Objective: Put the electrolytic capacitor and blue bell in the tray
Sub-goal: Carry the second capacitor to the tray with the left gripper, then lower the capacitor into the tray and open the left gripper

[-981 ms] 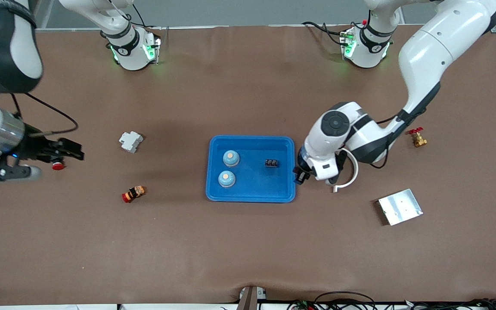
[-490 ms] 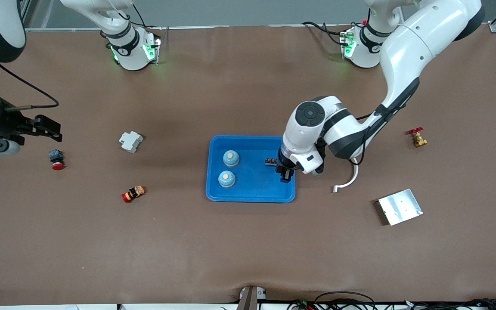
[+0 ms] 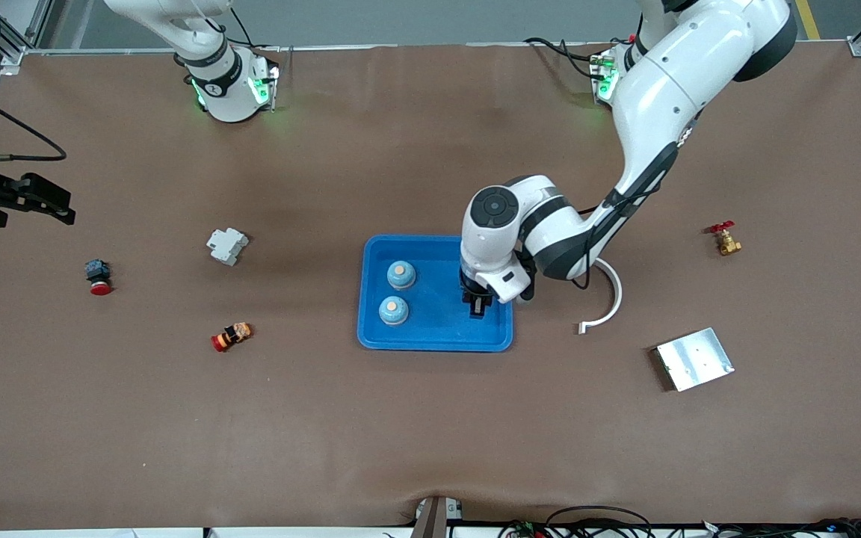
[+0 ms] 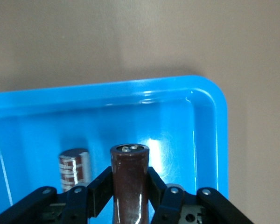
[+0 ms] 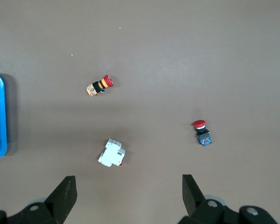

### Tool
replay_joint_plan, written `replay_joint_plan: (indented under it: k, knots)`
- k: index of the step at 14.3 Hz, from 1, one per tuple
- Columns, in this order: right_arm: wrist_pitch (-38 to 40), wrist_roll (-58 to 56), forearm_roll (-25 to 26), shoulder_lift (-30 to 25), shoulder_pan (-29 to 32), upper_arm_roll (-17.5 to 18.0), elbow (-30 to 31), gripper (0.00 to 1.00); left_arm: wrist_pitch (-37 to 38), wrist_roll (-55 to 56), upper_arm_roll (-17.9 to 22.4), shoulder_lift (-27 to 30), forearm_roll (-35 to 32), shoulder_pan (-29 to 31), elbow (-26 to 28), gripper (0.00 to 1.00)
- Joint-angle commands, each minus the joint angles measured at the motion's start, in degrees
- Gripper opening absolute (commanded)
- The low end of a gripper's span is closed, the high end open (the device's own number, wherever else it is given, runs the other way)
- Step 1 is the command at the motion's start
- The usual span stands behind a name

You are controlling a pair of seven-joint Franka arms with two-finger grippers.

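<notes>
The blue tray (image 3: 434, 332) lies mid-table with two blue bells (image 3: 400, 275) (image 3: 393, 310) upright in it. My left gripper (image 3: 477, 305) hangs over the tray's end toward the left arm, shut on a dark brown electrolytic capacitor (image 4: 129, 163) that lies level between the fingers. In the left wrist view the tray (image 4: 177, 116) lies below my left gripper (image 4: 129, 185), and a second, striped capacitor (image 4: 74, 169) lies on its floor beside the held one. My right gripper (image 3: 57, 205) waits open and holds nothing at the right arm's end of the table.
A white breaker (image 3: 227, 245), a red push button (image 3: 98, 276) and an orange-and-red button (image 3: 232, 336) lie toward the right arm's end. Toward the left arm's end lie a white curved piece (image 3: 616, 281), a brass valve (image 3: 724, 240) and a silver plate (image 3: 694, 359).
The left arm has carried the capacitor from beside the tray to over its inside. The right gripper has drawn back from the red push button toward the table's edge.
</notes>
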State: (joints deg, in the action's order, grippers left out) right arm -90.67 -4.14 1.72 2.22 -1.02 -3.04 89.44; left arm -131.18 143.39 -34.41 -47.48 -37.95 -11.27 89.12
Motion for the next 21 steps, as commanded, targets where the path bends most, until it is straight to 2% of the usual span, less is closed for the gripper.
replay_joint_plan:
  k: [1,3,7,14,21]
  knots:
    - [-1.3,-0.4,-0.8,0.0,-1.1,-0.9,0.0,1.00,0.6,0.8,2.1,-2.1,1.0,-2.7,-4.3,0.00]
    - [-2.0,-0.4,-1.4,0.1,-1.2,-0.8,-0.1,1.00,0.6,0.8,2.2,-3.7,0.9,-3.2,-5.9,0.00]
    - [-2.1,0.4,-1.1,0.1,-1.7,-0.8,-0.2,1.00,0.6,0.4,6.5,-5.1,1.1,-6.7,-7.9,0.00]
    - [-1.7,7.2,-5.6,0.9,-1.4,-0.8,-2.3,1.00,0.0,-0.3,7.8,-7.8,0.9,-8.7,-10.3,0.00]
    - [-0.2,7.2,-3.6,2.0,-1.3,-0.8,-3.6,1.00,-1.0,-0.2,7.9,-8.3,0.9,-9.4,-10.3,0.00]
